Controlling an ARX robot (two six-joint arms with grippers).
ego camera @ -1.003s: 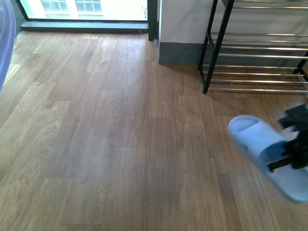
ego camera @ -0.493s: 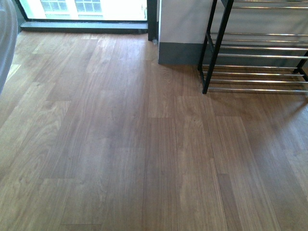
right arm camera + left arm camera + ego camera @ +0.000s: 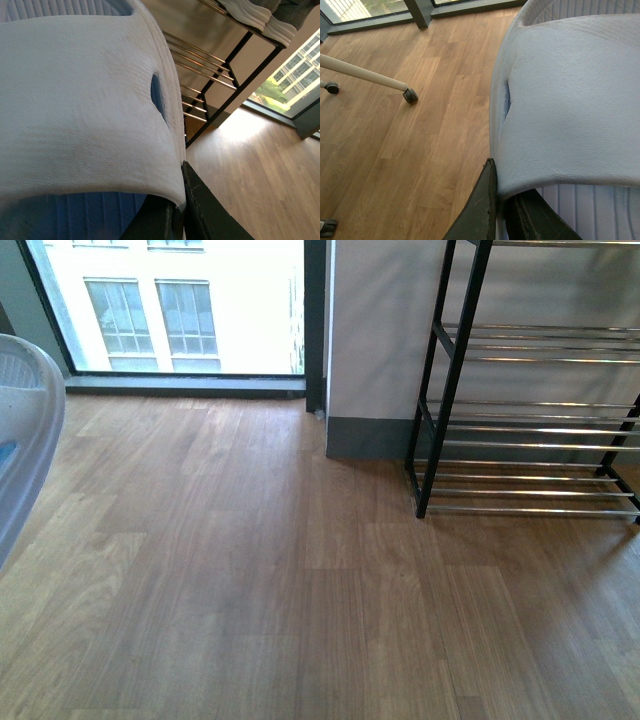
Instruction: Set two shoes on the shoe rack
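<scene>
The shoes in hand are not sneakers but a pair of pale blue slides, one per arm. The left gripper (image 3: 504, 207) has its dark fingers pinched on the edge of the left slipper (image 3: 570, 100), and the right gripper (image 3: 179, 212) is clamped the same way on the rim of the right slipper (image 3: 75, 110). Neither pair of jaws is spread; each is narrow around a strap edge. The shoe rack (image 3: 540, 410) stands ahead and to the robot's right against the wall. Its chrome bars run crosswise in the front view, and the tiers visible there are bare. In the right wrist view the rack (image 3: 220, 75) sits just beyond the held slipper, with white-soled shoes (image 3: 250, 12) already resting on an upper tier (seen from below, so little more can be said of them). The left slipper shows in the front view only as a pale ribbed shape (image 3: 25, 430) at the far left edge, well apart from the rack across open wooden floor (image 3: 250, 570). The left wrist view shows only floor and a caster leg (image 3: 410, 95). My judgement is that the right arm is clearly the nearer one and should deliver first. The rack's long axis lies side to side, so each slipper's long axis wants to cross the bars, toe toward the wall, resting on two rails rather than slipping between them.
</scene>
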